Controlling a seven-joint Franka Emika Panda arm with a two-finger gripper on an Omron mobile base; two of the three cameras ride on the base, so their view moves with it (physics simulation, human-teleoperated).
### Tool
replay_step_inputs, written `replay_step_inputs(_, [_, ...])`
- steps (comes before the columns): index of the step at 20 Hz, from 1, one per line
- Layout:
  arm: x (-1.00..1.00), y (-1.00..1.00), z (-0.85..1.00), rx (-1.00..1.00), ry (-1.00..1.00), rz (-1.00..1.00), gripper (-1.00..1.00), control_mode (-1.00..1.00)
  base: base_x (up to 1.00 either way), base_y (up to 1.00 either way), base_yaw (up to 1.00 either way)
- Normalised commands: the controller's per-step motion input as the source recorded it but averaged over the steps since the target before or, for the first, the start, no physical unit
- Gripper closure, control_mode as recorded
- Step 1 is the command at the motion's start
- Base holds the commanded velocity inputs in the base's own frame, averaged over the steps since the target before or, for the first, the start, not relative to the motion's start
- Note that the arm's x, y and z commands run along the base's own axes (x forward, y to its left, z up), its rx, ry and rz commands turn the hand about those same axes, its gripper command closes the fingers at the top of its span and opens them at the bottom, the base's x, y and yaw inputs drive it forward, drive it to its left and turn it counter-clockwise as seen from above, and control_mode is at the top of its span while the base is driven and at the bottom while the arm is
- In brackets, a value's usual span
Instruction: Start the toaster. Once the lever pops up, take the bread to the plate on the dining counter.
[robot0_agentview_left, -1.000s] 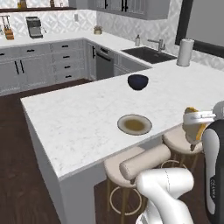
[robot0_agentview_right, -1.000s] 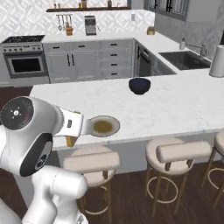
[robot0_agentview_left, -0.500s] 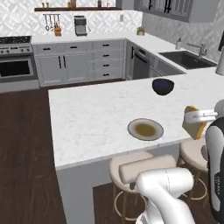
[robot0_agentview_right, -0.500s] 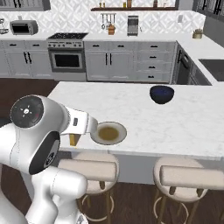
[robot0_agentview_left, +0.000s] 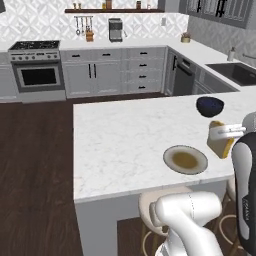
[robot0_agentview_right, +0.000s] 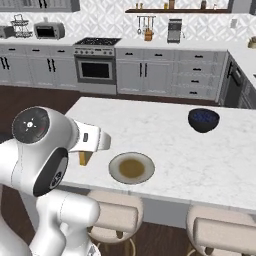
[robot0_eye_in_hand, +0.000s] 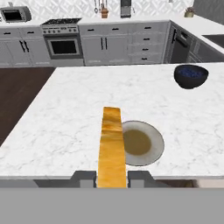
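Beyond the tool, grey cabinets (robot0_eye_in_hand: 109, 46) run along a patterned tile wall (robot0_agentview_right: 100, 22), with a steel oven range (robot0_eye_in_hand: 63, 39). Dark wood floor (robot0_agentview_left: 35, 165) lies left; padded stools (robot0_agentview_right: 220, 232) stand below.

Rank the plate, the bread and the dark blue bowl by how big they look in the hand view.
1. bread: looks largest, but it is held close to the camera, so its true rank is unsure.
2. plate: looks a little smaller than the bread.
3. dark blue bowl: looks smallest, and it sits farthest back on the dining counter.
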Motion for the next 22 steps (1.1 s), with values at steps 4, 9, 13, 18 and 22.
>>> replay_step_inputs(4, [0.0,0.0,0.0,0.0,0.0,0.0,1.0,1.0,0.14,-0.07,0.18])
replay_step_inputs(9, [0.24,-0.17,-0.41,0.01,0.03,0.11,1.0,-1.0,0.03,-0.02,0.04])
replay_step_inputs(13, [0.85,0.0,-0.69,0.01,0.17,0.03,1.0,-1.0,0.0,0.0,0.0])
replay_step_inputs(18, [0.97,-0.37,-0.61,0.07,0.39,0.0,1.0,-1.0,0.0,0.0,0.0])
replay_step_inputs(22, [0.58,-0.61,-0.62,0.17,0.16,0.04,1.0,-1.0,0.0,0.0,0.0])
